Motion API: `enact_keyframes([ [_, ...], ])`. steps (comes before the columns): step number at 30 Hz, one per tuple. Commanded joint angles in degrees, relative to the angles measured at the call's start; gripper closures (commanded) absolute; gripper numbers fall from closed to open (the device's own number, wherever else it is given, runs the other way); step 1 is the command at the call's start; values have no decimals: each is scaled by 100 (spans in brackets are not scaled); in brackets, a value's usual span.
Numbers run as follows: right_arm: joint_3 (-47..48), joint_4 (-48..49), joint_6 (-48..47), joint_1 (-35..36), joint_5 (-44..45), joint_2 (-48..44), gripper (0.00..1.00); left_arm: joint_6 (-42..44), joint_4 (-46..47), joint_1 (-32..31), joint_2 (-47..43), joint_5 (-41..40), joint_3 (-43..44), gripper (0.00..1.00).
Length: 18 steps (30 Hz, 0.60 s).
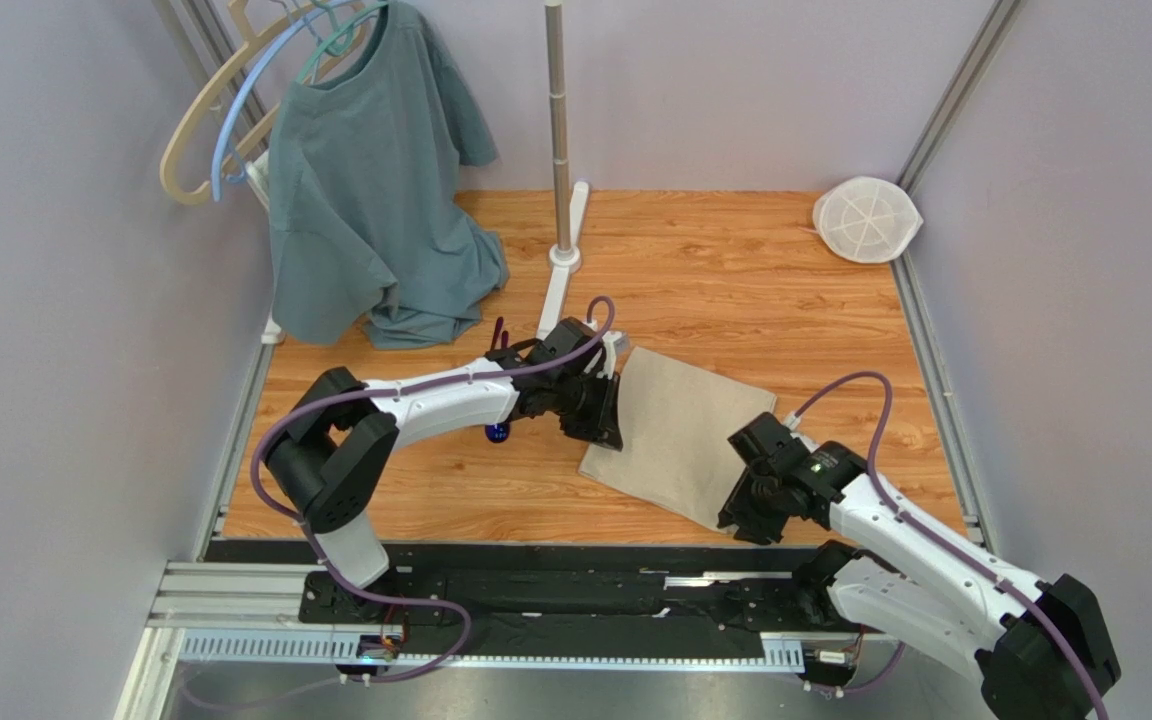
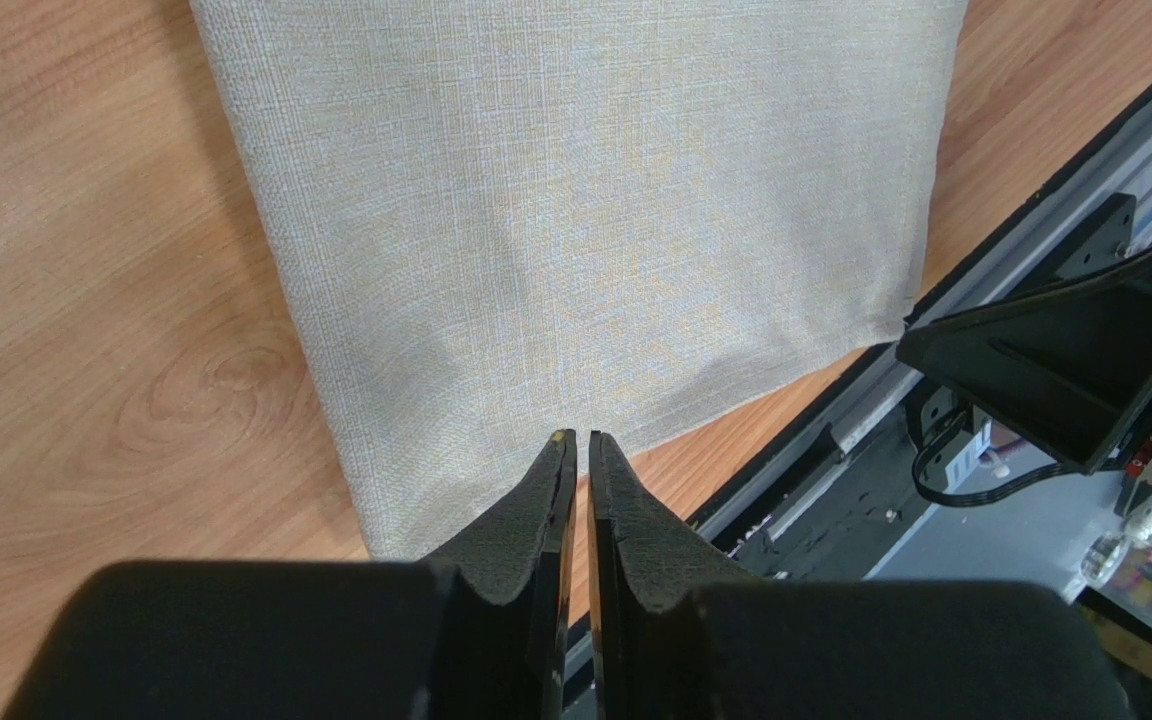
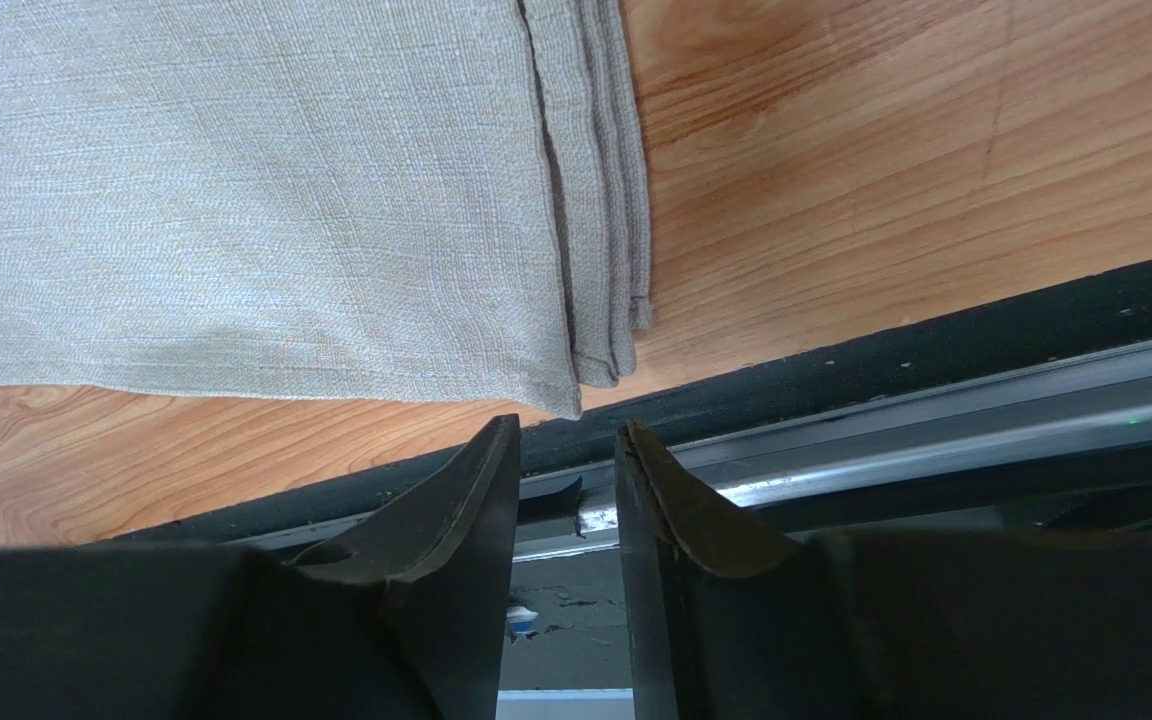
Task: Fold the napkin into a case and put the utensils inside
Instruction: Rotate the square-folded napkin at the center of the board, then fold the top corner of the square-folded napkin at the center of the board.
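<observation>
The beige-tan napkin lies folded flat on the wooden table, with layered hems along one side. My left gripper hovers over the napkin's left edge, its jaws shut to a thin slit with nothing between them. My right gripper is open and empty just off the napkin's near right corner, above the table's black edge. Of the utensils, a shiny blue spoon bowl peeks out under my left forearm, and maroon handle tips show behind it.
A grey-green T-shirt hangs from hangers at the back left. A metal pole on a white base stands behind the napkin. A white mesh disc leans in the back right corner. A black rail runs along the near edge.
</observation>
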Motion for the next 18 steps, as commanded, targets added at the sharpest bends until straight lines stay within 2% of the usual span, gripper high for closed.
enact_keyframes([
  [1, -137, 120, 289, 27, 49, -36, 65, 53, 124, -15, -375, 49, -48, 85],
  [15, -226, 903, 447, 19, -39, 271, 70, 26, 142, -15, -384, 93, -100, 85],
  [17, -226, 886, 465, 27, -31, 263, 73, 26, 142, -15, -402, 101, -135, 85],
  [18, -226, 868, 465, 27, -39, 236, 78, 26, 133, -15, -428, 101, -144, 85],
])
